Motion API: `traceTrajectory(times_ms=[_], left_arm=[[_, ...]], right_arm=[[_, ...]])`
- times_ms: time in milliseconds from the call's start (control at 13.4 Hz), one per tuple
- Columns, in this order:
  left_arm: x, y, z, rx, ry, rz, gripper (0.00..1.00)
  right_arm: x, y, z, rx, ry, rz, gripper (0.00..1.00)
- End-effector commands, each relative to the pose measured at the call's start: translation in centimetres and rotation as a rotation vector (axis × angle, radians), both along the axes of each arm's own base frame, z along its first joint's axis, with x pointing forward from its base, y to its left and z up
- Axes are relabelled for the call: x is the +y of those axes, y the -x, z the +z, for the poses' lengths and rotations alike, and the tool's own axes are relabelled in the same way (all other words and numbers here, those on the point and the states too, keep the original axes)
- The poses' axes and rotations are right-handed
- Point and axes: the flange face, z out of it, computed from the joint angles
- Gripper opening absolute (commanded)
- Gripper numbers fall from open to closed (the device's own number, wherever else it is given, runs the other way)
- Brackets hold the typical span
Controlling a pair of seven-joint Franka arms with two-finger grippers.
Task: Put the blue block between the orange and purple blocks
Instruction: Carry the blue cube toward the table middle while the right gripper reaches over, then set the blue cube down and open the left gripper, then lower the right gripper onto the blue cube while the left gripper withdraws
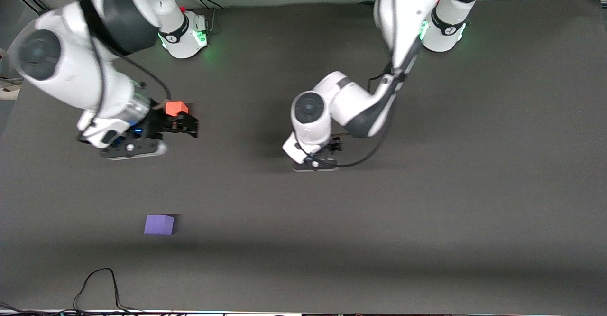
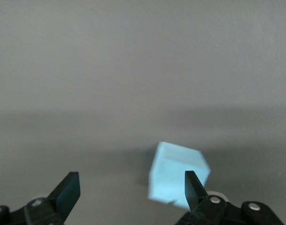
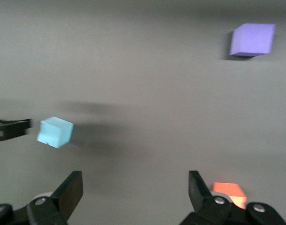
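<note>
The blue block (image 2: 176,177) lies under my left gripper (image 2: 132,188), well below the open fingers. That gripper is open and holds nothing. In the front view the left gripper (image 1: 332,147) is over the middle of the table and hides the blue block. My right gripper (image 3: 135,190) is open and empty. The orange block (image 3: 228,191) sits just outside one of its fingers. The right wrist view also shows the blue block (image 3: 55,132) and the purple block (image 3: 252,40). In the front view the orange block (image 1: 176,108) is beside the right gripper (image 1: 191,128). The purple block (image 1: 159,224) lies nearer the front camera.
The table is covered by a dark grey mat (image 1: 427,211). A black cable (image 1: 99,283) loops at the table edge nearest the front camera, toward the right arm's end. The two arm bases (image 1: 187,33) (image 1: 443,29) stand at the edge farthest from the front camera.
</note>
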Motion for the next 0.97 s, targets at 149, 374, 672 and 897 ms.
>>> traceTrajectory(times_ms=[149,374,672,897], left_arm=[[18.2,-6.3,9.0,0.121,0.05,-0.042,1.0],[30.0,-8.3,11.6,0.173,0.058,-0.074,1.0],[40.7,-8.3,16.0,0.122,-0.021,-0.102,1.0],[44.5,-6.4,20.4,0.107,-0.016,-0.117,1.0]], right_arm=[[9.7,0.0,-3.3,-0.03,-0.01,-0.117,1.0],[17.3,1.7,-8.6,-0.038,-0.016,-0.173,1.0],[24.7,4.2,-17.4,-0.046,-0.03,-0.311,0.99],[27.0,5.8,-23.7,-0.065,0.028,-0.316,0.99]])
